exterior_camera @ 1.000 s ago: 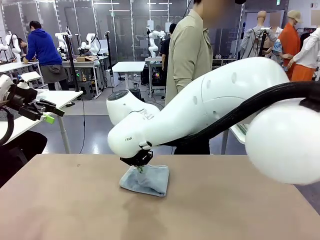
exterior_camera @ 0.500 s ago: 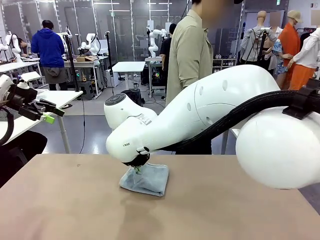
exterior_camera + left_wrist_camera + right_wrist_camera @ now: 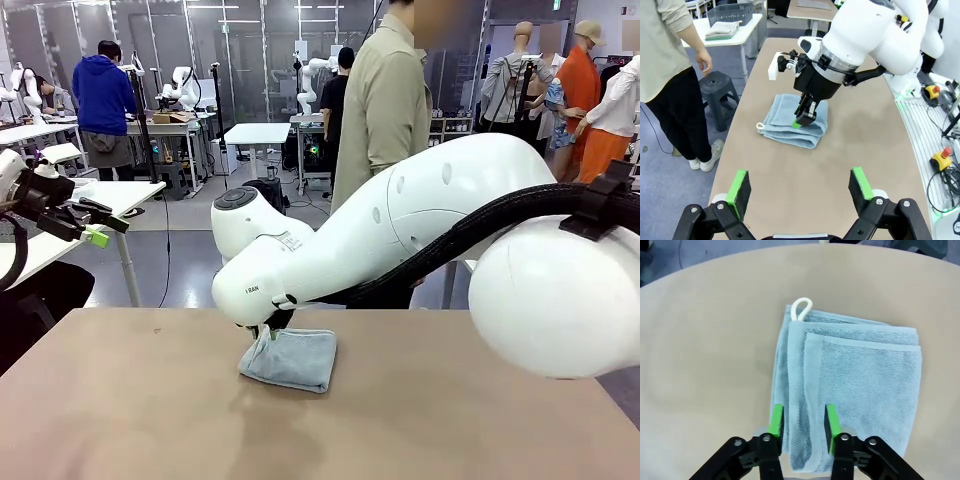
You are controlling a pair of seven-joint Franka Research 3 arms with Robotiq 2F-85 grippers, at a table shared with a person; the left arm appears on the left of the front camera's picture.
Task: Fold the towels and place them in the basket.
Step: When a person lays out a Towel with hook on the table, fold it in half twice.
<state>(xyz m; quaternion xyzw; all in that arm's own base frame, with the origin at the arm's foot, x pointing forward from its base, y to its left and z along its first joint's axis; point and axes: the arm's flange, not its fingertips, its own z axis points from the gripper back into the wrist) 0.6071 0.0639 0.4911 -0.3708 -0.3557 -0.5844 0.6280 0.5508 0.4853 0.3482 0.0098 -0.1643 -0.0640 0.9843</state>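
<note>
One pale blue-grey towel [image 3: 291,358] lies folded on the tan table, its white loop [image 3: 801,307] at a corner. My right gripper [image 3: 804,421] hangs just over the towel's [image 3: 855,385] left folded edge. Its green pads [image 3: 776,420] stand apart on either side of that fold, and the cloth lies flat, not lifted. The left wrist view shows the same gripper [image 3: 805,114] pointing down over the towel [image 3: 790,125]. My left gripper [image 3: 800,185] is open and empty, held high at the table's left [image 3: 95,228]. The dark mesh basket [image 3: 730,12] stands on a side table beyond the person.
A person [image 3: 385,110] in a beige shirt stands at the table's far side, arm hanging down [image 3: 704,62]. A folded stack of cloths [image 3: 720,31] lies in front of the basket. A grey stool [image 3: 717,85] stands beside the table's far edge.
My right gripper's jaws have parted from shut to open over the towel's edge, and the arm has shifted slightly. The towel has stayed in place.
</note>
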